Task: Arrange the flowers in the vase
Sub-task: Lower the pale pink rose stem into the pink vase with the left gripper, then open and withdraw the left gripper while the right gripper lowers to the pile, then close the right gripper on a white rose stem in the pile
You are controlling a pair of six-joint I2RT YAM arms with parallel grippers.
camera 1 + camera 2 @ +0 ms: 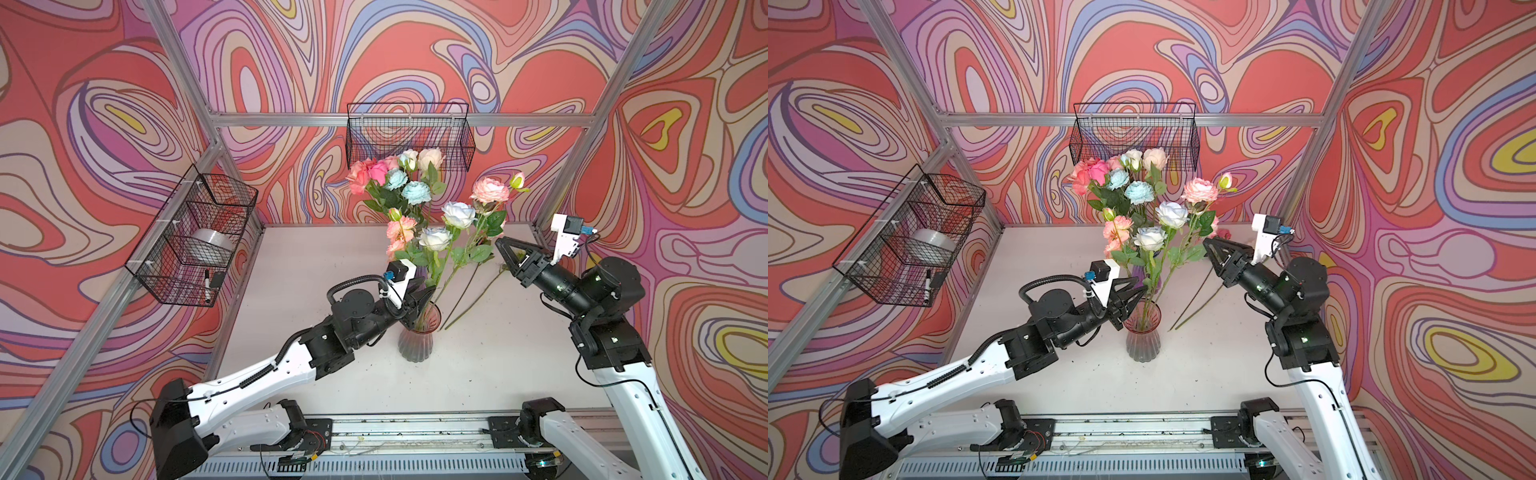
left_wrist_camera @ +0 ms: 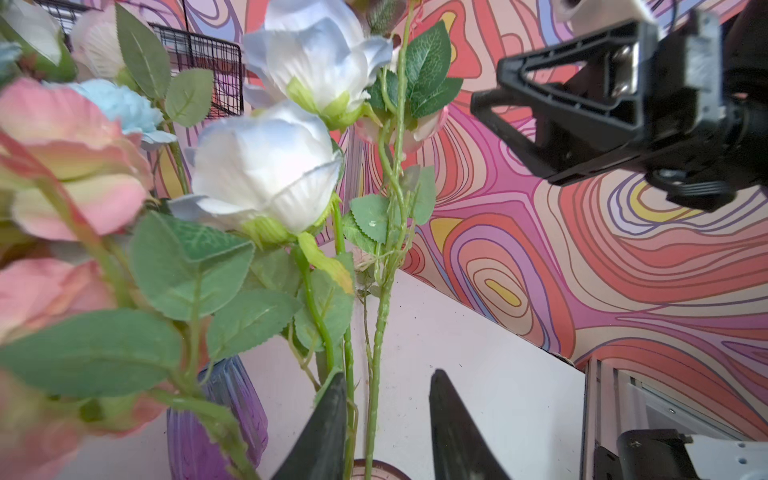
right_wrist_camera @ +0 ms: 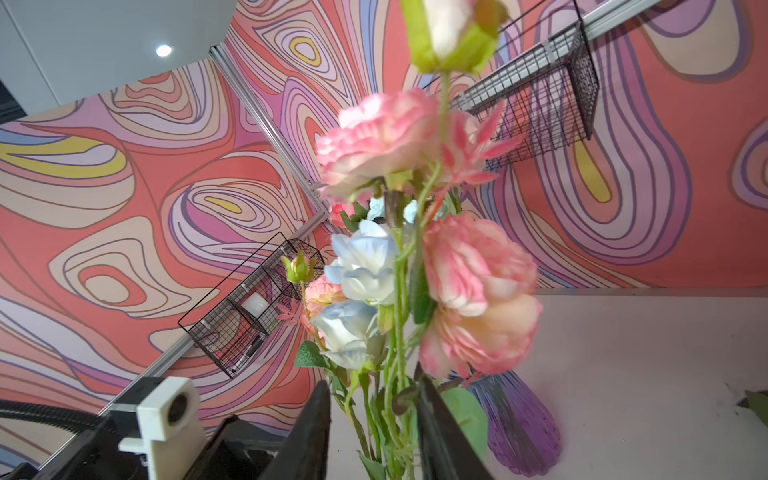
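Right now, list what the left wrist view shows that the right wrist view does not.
Only the left wrist view: the pink vase rim, with stems reaching it. Only the right wrist view: the side basket, its tape roll, a ceiling light. Both: the right fingers, white-blue roses, the purple vase, the back basket.

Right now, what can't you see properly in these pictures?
- Loose stems on the table: leaves and the right gripper cover their upper ends in both top views.
- Purple vase: its top hides behind blurry blooms in the right wrist view.
- Marker in the side basket: too small to read.
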